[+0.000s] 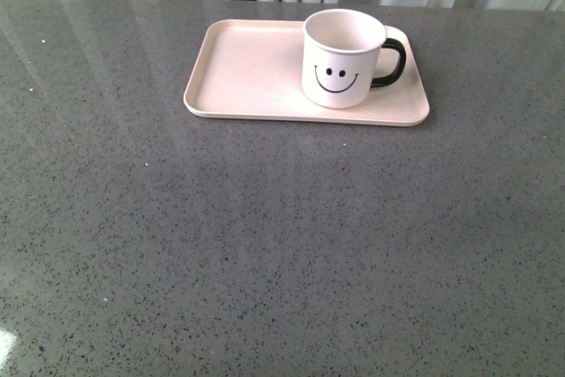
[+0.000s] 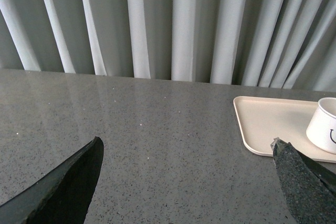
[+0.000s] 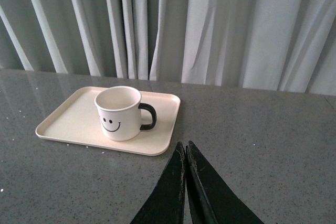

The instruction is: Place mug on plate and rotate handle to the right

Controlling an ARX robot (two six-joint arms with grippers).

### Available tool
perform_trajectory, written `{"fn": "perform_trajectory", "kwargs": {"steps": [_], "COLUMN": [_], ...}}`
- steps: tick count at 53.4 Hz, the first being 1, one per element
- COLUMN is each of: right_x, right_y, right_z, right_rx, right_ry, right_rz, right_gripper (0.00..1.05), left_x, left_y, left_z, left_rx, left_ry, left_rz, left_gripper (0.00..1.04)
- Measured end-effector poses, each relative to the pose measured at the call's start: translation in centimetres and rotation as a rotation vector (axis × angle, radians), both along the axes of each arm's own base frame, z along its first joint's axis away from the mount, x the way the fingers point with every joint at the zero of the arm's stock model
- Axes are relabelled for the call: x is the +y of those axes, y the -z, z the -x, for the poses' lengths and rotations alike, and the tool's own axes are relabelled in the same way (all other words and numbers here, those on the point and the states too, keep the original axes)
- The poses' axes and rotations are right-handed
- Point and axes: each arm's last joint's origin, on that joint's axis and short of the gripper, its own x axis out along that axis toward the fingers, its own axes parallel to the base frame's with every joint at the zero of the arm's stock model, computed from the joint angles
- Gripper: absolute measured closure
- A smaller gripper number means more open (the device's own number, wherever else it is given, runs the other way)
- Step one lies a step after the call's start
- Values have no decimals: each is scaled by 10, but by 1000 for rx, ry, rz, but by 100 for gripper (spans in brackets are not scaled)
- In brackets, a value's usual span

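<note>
Cream-white round smiley mug (image 1: 342, 59) is sitting upright on the right part of the flat pale pink rectangular tray (image 1: 247, 72), glossy black loop handle (image 1: 391, 63) pointing right, well ahead of the right gripper (image 3: 185, 148), fingers pressed together and empty, and the left gripper (image 2: 186, 156), fingers spread wide apart.

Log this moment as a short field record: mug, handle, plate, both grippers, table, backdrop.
mug: cream-white mug with black smiley face, upright, empty, standing on the right part of the plate
handle: black loop handle pointing to the right in the front view
plate: pale pink plate, left part bare
left gripper: left gripper open, fingers wide apart above the table, holding nothing
right gripper: right gripper shut, empty, apart from the plate
table: grey speckled table
backdrop: pale curtain behind the table
</note>
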Motion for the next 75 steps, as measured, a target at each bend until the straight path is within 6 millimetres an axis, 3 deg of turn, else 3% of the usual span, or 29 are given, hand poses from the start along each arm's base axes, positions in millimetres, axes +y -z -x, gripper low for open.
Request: {"fn": "perform_trajectory", "kwargs": {"steps": [31,39,48,54,62,75], "right_x": [0,0,0,0,0,0], "right_y": [3,3,3,3,3,3], "right_z": [17,17,17,17,17,17], "right_rx": [6,5,5,5,5,5], "right_ry": [0,0,0,0,0,0], "right_rz": [0,0,0,0,0,0], "right_gripper": [103,76,54,31,10,9], "left_x": [0,0,0,0,0,0], "left_y": [0,0,0,0,0,0], "left_z": [0,0,0,0,0,0], "left_rx": [0,0,0,0,0,0], "left_ry": [0,0,0,0,0,0], "left_rz": [0,0,0,0,0,0], "left_gripper": [9,9,9,9,9,9]}}
